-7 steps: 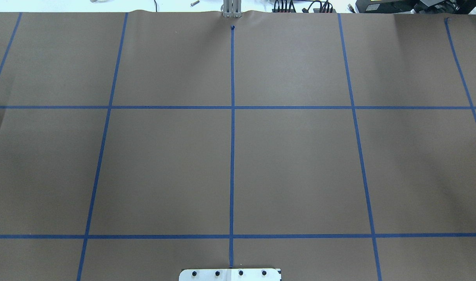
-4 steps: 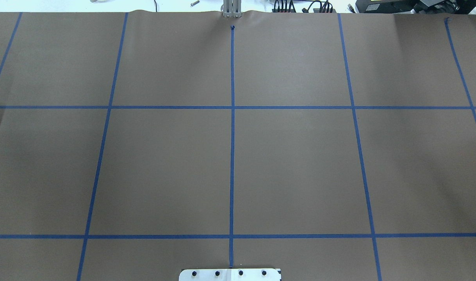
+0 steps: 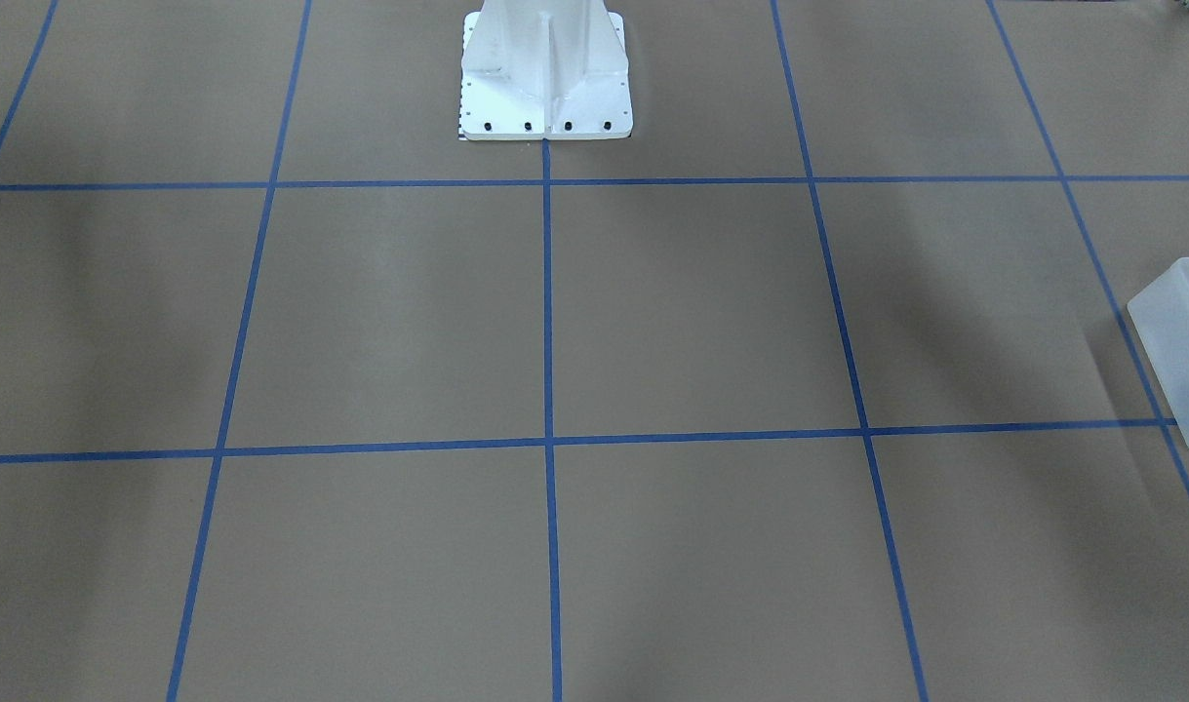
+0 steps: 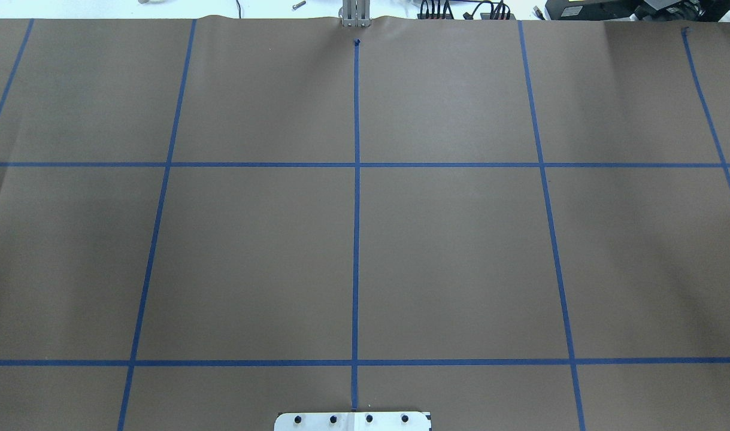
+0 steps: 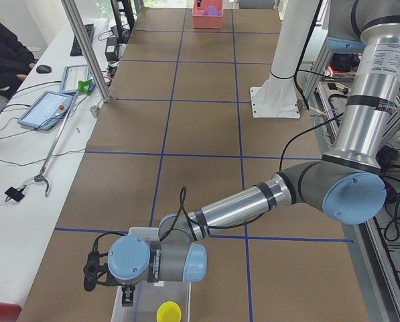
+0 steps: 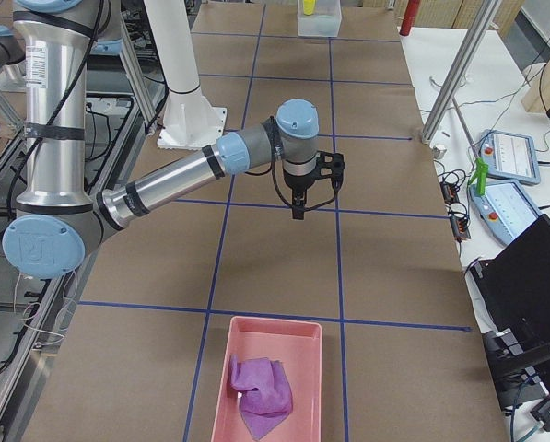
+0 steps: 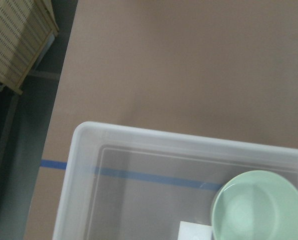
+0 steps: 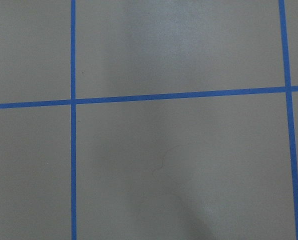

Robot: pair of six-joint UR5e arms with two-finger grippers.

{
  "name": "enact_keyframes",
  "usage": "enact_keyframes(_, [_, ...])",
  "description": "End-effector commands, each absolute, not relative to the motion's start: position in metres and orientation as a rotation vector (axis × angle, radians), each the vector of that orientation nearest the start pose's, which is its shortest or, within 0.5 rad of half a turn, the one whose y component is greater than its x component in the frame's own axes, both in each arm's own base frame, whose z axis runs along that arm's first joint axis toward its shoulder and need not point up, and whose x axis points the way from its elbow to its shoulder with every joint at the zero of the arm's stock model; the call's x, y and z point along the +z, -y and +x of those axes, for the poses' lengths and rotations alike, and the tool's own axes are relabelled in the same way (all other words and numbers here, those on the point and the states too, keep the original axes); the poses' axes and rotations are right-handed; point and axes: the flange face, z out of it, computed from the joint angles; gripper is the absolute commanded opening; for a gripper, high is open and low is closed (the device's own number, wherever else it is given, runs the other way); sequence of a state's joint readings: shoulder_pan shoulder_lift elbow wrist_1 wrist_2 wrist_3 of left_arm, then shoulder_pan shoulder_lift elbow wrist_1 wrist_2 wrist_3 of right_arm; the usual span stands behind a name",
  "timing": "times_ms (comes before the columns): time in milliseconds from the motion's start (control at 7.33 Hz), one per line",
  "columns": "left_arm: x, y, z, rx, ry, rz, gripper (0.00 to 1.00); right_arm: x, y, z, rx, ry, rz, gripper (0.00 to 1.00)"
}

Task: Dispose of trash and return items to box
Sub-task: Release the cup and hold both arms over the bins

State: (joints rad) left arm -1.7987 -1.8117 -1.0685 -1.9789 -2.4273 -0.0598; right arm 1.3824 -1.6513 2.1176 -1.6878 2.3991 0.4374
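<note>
At the table's left end, the frosted white box [image 7: 188, 142] sits on the brown paper. The yellow cup [image 5: 168, 312] stands upright inside it, mouth up, and the pale green bowl [image 7: 261, 206] lies close to one wall. The left gripper [image 5: 126, 297] hangs over the box, pointing down, with the cup just beside it. I cannot tell whether its jaws are released or clenched.

Farther along, the table [image 4: 460, 251] shows blue tape lines. The right gripper [image 6: 298, 212] hangs above it, pointing down, and I cannot tell its jaw state either.

At the far right end, a pink tray [image 6: 304, 357] holds a crumpled purple cloth [image 6: 263, 396].
</note>
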Motion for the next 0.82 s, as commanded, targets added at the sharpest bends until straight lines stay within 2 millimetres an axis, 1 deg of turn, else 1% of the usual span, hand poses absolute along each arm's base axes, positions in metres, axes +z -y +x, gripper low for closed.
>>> enact_keyframes(0, [0.593, 0.569, -0.191, -0.186, -0.831, 0.253, 0.99, 0.454, 0.43, -0.013, 0.111, 0.849, 0.053, 1.0])
enact_keyframes(136, [0.54, 0.565, -0.184, -0.176, -0.831, 0.249, 0.99, 0.463, 0.428, -0.011, 0.111, 0.834, 0.044, 1.0])
enact_keyframes(273, [0.527, 0.551, -0.17, -0.154, -0.83, 0.25, 0.99, 0.473, 0.424, -0.01, 0.115, 0.828, 0.028, 1.0])
enact_keyframes(409, [0.536, 0.527, -0.15, -0.118, -0.817, 0.246, 0.99, 0.493, 0.418, -0.005, 0.079, 0.817, 0.018, 1.0])
enact_keyframes(545, [0.549, 0.507, -0.143, -0.087, -0.77, 0.27, 0.99, 0.531, 0.418, 0.017, 0.043, 0.805, 0.016, 1.0])
enact_keyframes(682, [0.57, 0.491, -0.139, -0.055, -0.765, 0.294, 0.99, 0.562, 0.418, 0.04, 0.031, 0.8, 0.016, 1.0])
